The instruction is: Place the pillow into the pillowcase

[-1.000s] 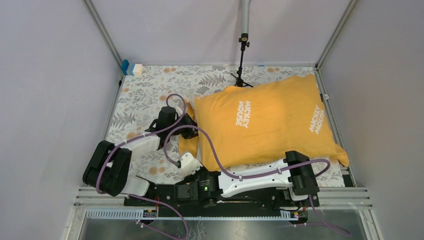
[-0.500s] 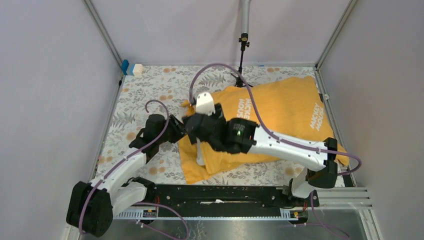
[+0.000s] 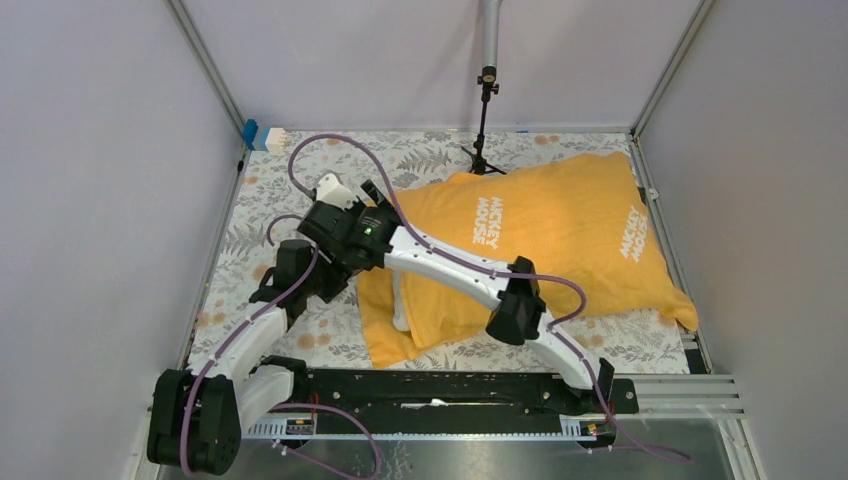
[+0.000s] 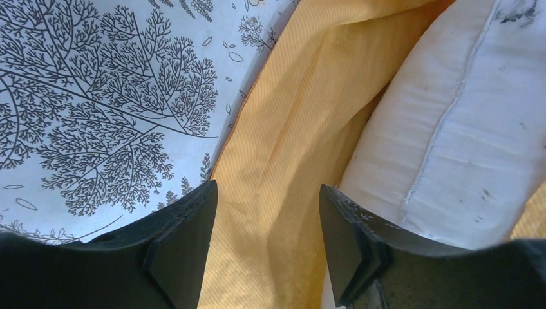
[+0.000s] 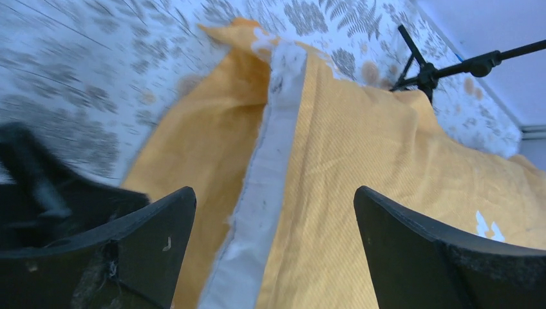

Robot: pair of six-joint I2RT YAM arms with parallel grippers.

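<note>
Pillow is sitting mostly inside pillowcase, centre-right of top view; white edge is poking out at left opening, prob. needing tucking. Left end effector & right end effector are gaping open w/ nothing gripped.

From my remote station: the pillowcase reads as finely ribbed, matt orange-yellow cloth, wrinkled, with white print. The pillow is white woven fabric with a stitched seam and dark smudges. My left gripper carries matt black plastic fingers, slightly scuffed at the edges. The arm shells look like smooth white and black plastic. The table cover is matt and leaf-printed, and the front rail is ribbed bare metal.
</note>
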